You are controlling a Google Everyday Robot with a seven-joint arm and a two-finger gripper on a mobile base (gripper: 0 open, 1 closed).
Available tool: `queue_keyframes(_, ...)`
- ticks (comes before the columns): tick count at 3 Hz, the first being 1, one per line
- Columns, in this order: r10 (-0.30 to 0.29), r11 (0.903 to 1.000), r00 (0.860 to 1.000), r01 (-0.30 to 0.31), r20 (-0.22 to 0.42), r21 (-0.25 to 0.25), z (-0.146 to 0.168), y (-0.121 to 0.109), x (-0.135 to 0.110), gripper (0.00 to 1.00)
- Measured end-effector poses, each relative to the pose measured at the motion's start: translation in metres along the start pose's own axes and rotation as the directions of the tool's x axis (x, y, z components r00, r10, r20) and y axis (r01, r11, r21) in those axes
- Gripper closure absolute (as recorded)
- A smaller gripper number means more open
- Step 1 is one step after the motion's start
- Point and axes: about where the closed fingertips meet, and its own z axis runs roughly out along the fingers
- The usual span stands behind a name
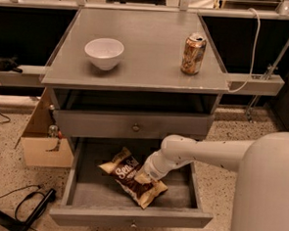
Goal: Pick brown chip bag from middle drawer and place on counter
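The middle drawer point(177, 219) is pulled open, and the brown chip bag point(128, 178) lies on its floor, near the middle. The gripper point(144, 177) is down inside the drawer, at the right part of the bag; whether it is open or closed, I cannot tell. On the counter point(148, 49) a white bowl point(104, 52) stands at the left and a can point(193, 54) at the right

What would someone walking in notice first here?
Probably the thick white arm stretched down into the open middle drawer, its gripper right at the brown chip bag lying there. Up on the counter, a white bowl sits at the left and a drink can at the right.
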Motion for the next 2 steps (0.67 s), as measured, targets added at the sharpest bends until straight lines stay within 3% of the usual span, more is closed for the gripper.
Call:
queue_keyframes(1, -0.031, 0.9993, 0.999, 0.03, 0.013, 0.024, -0.049, 0.025, 0.001, 1.0)
queue_keyframes(2, -0.089, 0.9946, 0.996, 0.088, 0.006, 0.055, -0.132, 0.063, -0.005, 1.0)
